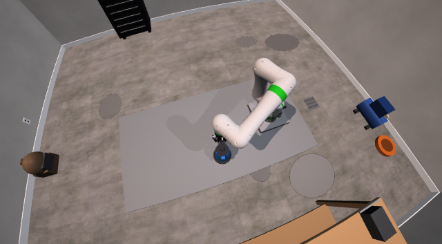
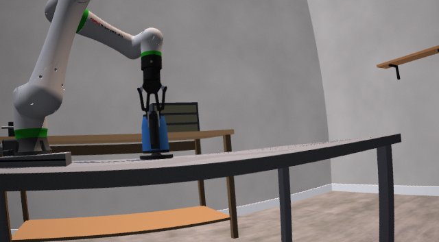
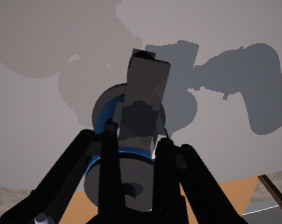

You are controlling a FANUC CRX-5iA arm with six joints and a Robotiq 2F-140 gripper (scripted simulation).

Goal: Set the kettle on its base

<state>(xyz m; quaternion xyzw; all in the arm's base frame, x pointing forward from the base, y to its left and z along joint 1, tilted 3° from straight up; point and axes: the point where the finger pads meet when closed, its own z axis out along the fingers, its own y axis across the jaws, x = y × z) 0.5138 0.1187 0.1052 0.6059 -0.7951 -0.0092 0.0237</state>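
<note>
The blue kettle [image 1: 217, 156] [image 2: 164, 136] [image 3: 148, 84] stands upright, its dark handle [image 2: 153, 132] facing the exterior camera. Its underside sits on or just above the flat black round base [image 2: 156, 155] on the grey table [image 1: 155, 175] [image 2: 240, 163]. I cannot tell whether they touch, and the stud and ring are hidden. My gripper [image 2: 153, 109] [image 3: 135, 115] comes straight down from above and is shut on the top of the kettle's handle. In the wrist view a thin blue rim [image 3: 92, 163] of the kettle and a broader blue patch left of the handle show.
The arm's mounting plate [image 2: 34, 158] lies on the table left of the kettle. A wooden bench [image 2: 202, 134] with a slatted crate stands behind the table. A wall shelf [image 2: 408, 57] hangs at the right. On the floor are a blue chair [image 1: 374, 110] and an orange bowl [image 1: 385, 145].
</note>
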